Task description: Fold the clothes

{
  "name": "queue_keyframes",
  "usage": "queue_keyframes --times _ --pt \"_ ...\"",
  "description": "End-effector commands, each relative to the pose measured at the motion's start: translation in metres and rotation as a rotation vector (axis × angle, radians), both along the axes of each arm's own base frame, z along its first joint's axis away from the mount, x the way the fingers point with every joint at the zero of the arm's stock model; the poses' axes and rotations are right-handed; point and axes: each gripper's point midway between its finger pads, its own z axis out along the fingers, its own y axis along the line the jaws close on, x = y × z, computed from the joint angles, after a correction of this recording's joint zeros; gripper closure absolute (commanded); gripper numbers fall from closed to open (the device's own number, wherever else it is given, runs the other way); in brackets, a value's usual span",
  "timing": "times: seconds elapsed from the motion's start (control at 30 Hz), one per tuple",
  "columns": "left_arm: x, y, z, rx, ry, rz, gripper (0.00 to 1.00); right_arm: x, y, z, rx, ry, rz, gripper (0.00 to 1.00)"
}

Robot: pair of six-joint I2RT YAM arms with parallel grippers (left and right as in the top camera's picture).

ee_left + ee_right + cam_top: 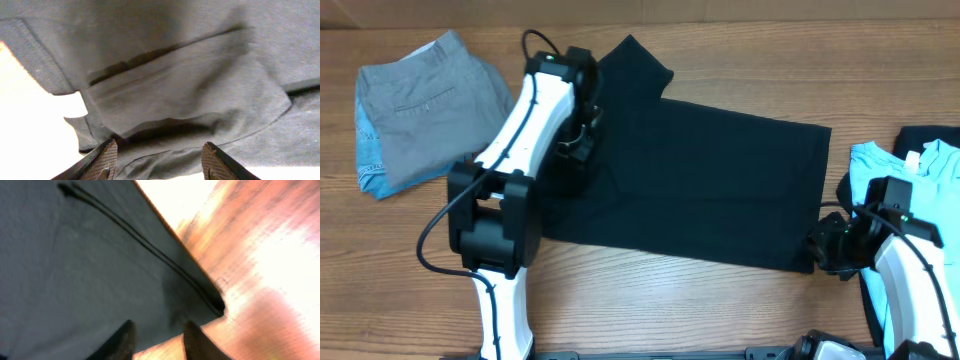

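left claw [582, 135] hung over the left end of the black t-shirt [720, 190] in the overhead view, near the sleeve and neck. right claw [825, 248] sat at the shirt's near right corner, on the hem. the shirt lay flat across the middle of the desk [650, 300], its long axis running left to right, so each arm had its own end nearest. a light blue t-shirt [880, 165] waited at the far right edge and grey trousers [430, 110] lay folded at the far left, the blue one close beside the right claw.

from the left wrist, the two fingertips [107, 159] stood wide apart with nothing between them – only layered black cloth below, a folded flap and a ribbed edge just ahead.

from the right wrist, the fingers [122, 340] stood partly open, narrower than the left pair. the shirt's stitched hem corner lay just ahead and under them, bare wood to its right; no cloth looked pinched, though the blur left that unsure.

judged from this, the next fold would turn on the short ends – both claws taking cloth lying directly beneath them.
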Motion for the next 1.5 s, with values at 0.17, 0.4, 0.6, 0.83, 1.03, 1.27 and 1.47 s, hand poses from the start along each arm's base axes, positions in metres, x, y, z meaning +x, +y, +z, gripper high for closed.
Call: queue_keyframes --times 0.17,0.4,0.6,0.83,1.03,1.27,1.47 --pt "0.007 0.012 0.038 -0.114 -0.085 0.098 0.35 -0.016 0.014 -0.024 0.063 0.026 0.006 0.80" --pt "0.008 0.015 0.038 -0.114 -0.088 0.106 0.35 -0.032 0.018 -0.022 0.076 0.095 0.030 0.44" --pt "0.006 0.013 0.038 -0.129 -0.076 0.110 0.35 -0.031 0.009 -0.029 0.029 0.098 -0.035 0.64" --pt "0.001 0.019 0.038 -0.125 -0.054 0.114 0.36 -0.048 0.024 -0.022 0.111 0.191 -0.092 0.96" --pt "0.012 0.017 0.048 -0.179 -0.091 0.131 0.36 -0.010 0.010 0.022 0.061 0.047 -0.044 0.59" --pt "0.034 -0.002 0.089 -0.220 -0.210 0.099 0.20 0.058 -0.010 0.110 -0.030 -0.249 0.033 0.40" --pt "-0.025 0.054 0.073 -0.107 0.045 0.388 0.23 0.012 0.008 0.067 0.067 -0.023 0.026 0.17"
